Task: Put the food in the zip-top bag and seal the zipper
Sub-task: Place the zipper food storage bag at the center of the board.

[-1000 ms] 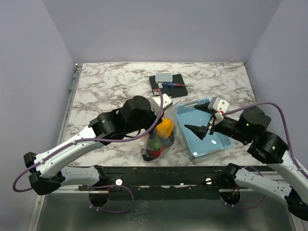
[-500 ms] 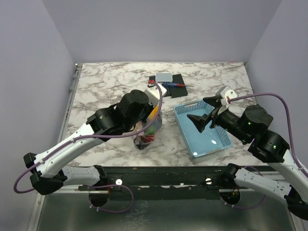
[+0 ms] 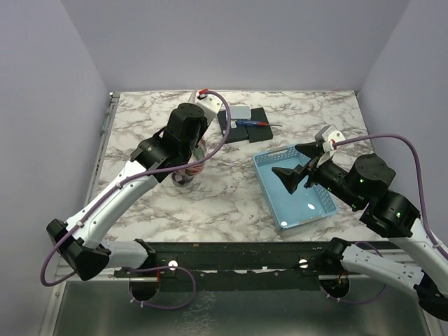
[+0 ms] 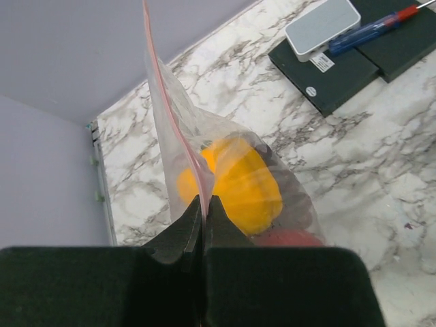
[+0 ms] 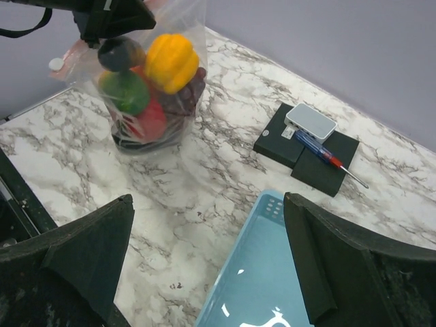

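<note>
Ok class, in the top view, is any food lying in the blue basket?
No, the basket's floor is bare; the food sits inside the bag.

The food (image 5: pixel 167 63) sits in the zip-top bag (image 5: pixel 185 19), left of the basket (image 3: pixel 315 203).

Overhead camera looks down over the whole table (image 3: pixel 224 199). Left wrist camera peers close past its pincer (image 4: pixel 203 221) at the bag (image 4: pixel 235 180); the right's sees it from farther.
</note>
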Robot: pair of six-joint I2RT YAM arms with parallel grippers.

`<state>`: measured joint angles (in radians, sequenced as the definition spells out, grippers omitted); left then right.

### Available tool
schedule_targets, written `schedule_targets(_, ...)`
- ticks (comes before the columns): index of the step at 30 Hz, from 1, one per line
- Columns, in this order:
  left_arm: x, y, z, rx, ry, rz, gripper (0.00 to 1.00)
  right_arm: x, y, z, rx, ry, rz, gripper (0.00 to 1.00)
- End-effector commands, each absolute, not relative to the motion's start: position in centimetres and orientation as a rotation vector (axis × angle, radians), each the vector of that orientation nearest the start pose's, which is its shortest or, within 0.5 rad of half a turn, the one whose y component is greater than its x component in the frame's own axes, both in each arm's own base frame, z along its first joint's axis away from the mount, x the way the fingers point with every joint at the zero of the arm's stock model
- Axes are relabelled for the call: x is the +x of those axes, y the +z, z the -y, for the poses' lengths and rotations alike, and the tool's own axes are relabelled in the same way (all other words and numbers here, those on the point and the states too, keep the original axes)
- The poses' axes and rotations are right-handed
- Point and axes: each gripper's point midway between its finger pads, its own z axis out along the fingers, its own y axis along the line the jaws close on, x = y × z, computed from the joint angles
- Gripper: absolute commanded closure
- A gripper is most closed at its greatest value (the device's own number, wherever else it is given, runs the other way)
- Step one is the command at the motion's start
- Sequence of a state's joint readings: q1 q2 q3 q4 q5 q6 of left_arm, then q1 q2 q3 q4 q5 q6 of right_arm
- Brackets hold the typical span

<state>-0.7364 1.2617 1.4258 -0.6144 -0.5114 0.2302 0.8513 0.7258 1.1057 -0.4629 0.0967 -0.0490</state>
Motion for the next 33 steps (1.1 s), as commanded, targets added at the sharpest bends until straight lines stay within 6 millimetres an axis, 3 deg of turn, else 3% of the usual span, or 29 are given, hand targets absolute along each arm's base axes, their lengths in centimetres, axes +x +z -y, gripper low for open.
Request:
schedule_targets(1,35.7,34.3,16.5,0.593,0.281,-1.778,1.00,19.3,37.1,-18.8,-0.631,0.531,-1.550,0.03)
schedule_targets(7,36.1,28.1,21.3,0.700,0.067,-1.884,1.00,19.0,36.6,-18.9,-0.635,0.546,-1.552,0.03)
schedule_targets(12,34.2,22.9,24.2,0.729,-0.113,-1.959,1.00,18.9,35.9,-18.8,-0.641,0.546,-1.565,0.03)
schedule_targets(16,32.0,20.0,26.0,0.752,-0.217,-2.006,1.00,19.0,35.4,-18.8,-0.641,0.538,-1.575,0.03)
schedule_targets(23,27.8,17.5,28.1,0.780,-0.300,-2.050,1.00,20.0,34.6,-18.1,-0.591,0.484,-1.605,0.03)
schedule_targets(33,23.0,15.8,27.7,0.727,-0.379,-2.094,1.00,21.4,33.9,-14.5,-0.347,0.365,-1.637,0.00)
